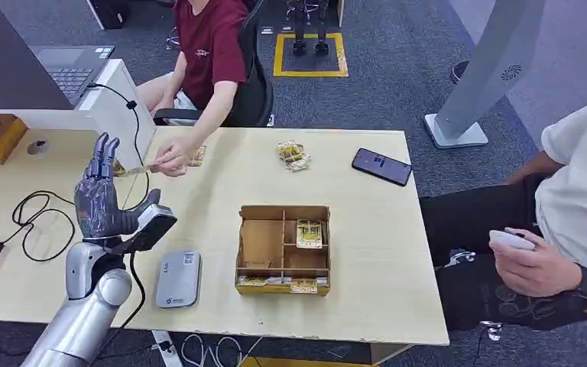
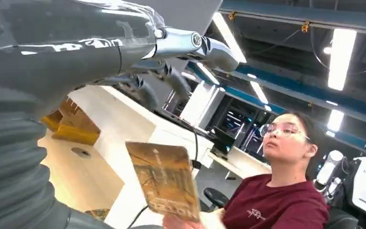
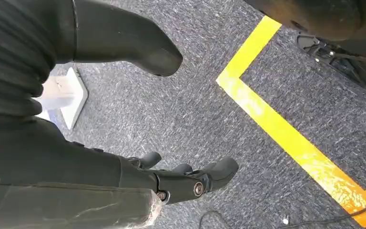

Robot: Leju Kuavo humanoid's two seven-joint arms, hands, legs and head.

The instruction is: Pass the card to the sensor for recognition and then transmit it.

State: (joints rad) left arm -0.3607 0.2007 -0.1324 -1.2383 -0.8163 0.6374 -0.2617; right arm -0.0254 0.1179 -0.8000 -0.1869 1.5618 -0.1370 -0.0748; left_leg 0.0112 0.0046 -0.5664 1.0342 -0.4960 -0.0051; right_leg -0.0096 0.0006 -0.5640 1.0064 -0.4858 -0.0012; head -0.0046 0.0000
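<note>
My left hand (image 1: 101, 200) is raised over the table's left part, fingers spread upward and holding nothing. A person in a dark red shirt (image 1: 212, 42) across the table holds a yellowish card (image 1: 131, 169) by one end, its free end close to my fingertips. In the left wrist view the card (image 2: 164, 180) stands in front of my spread fingers (image 2: 145, 88), pinched from below by the person's fingers (image 2: 181, 222) and apart from mine. The grey sensor (image 1: 178, 279) lies flat near the table's front edge. My right hand (image 3: 186, 180) hangs over the carpet, loosely open.
A cardboard compartment box (image 1: 264, 243) holding cards sits mid-table. Loose cards (image 1: 293, 154) and a dark phone (image 1: 382, 166) lie further back. Black cables (image 1: 38, 218) run on the left. A second person (image 1: 573, 191) sits at the right with a white device (image 1: 510, 240).
</note>
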